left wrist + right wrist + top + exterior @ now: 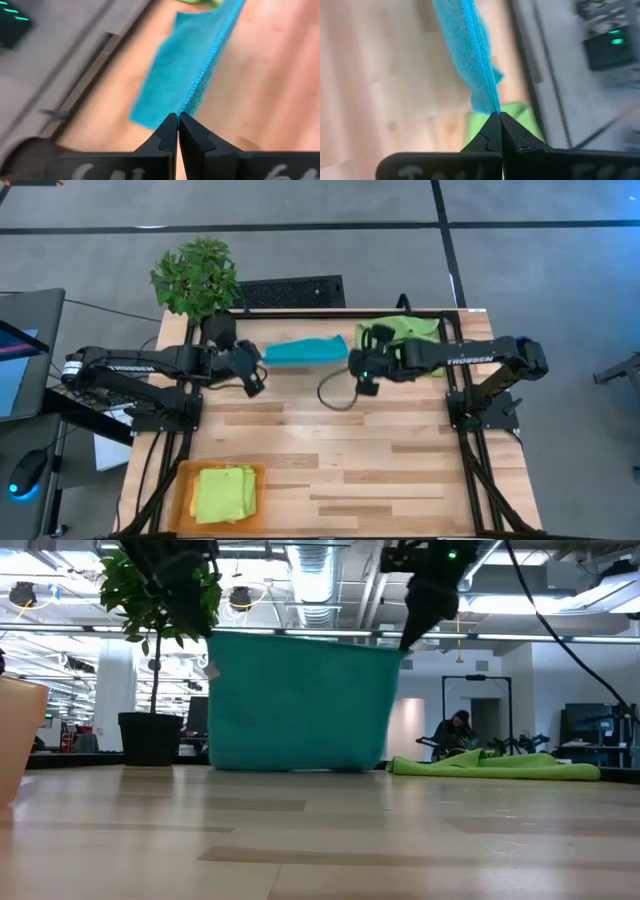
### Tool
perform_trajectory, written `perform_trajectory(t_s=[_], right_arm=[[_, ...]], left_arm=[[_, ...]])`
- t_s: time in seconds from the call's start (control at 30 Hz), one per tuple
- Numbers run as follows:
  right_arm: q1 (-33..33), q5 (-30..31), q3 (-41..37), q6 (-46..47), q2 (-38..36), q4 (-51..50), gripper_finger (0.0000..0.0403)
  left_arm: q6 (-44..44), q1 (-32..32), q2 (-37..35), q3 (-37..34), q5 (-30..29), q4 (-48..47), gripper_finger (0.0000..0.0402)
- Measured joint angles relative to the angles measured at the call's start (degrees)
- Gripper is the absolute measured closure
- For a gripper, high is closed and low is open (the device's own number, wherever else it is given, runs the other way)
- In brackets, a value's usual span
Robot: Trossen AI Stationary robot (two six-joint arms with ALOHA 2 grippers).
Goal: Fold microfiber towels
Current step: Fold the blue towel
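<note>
Teal towel hangs stretched between two arms above wooden surface, lower edge near or touching it. Left gripper clamped on one top corner, right gripper clamped on other. Folded lime green towel lies in orange tray: one done. Second lime green towel rumpled at far right, unfolded. Yellow towel partly visible under folded lime green one in tray.
</note>
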Motion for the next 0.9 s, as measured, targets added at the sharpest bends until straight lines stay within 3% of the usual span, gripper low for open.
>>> perform_trajectory(t_s=[0.13,0.33,0.67,0.9], right_arm=[[4.17,-2.31,-2.87,5.34,-0.01,0.12,0.0397],[9.31,-7.58,-8.17,10.38,-0.05,4.45,0.0397],[12.24,-23.56,-18.1,13.04,-0.04,18.79,0.0397],[12.14,-24.2,-20.98,13.67,-0.04,21.51,0.0397]], left_arm=[[-4.35,-4.28,1.56,-0.44,7.53,-3.13,0.0401],[-12.86,-10.32,6.48,-0.4,11.88,-6.48,0.0401],[-22.3,-17.3,21.16,-0.41,20.64,-5.98,0.0401],[-22.42,-19.23,27.97,-0.37,24.69,-1.3,0.0401]])
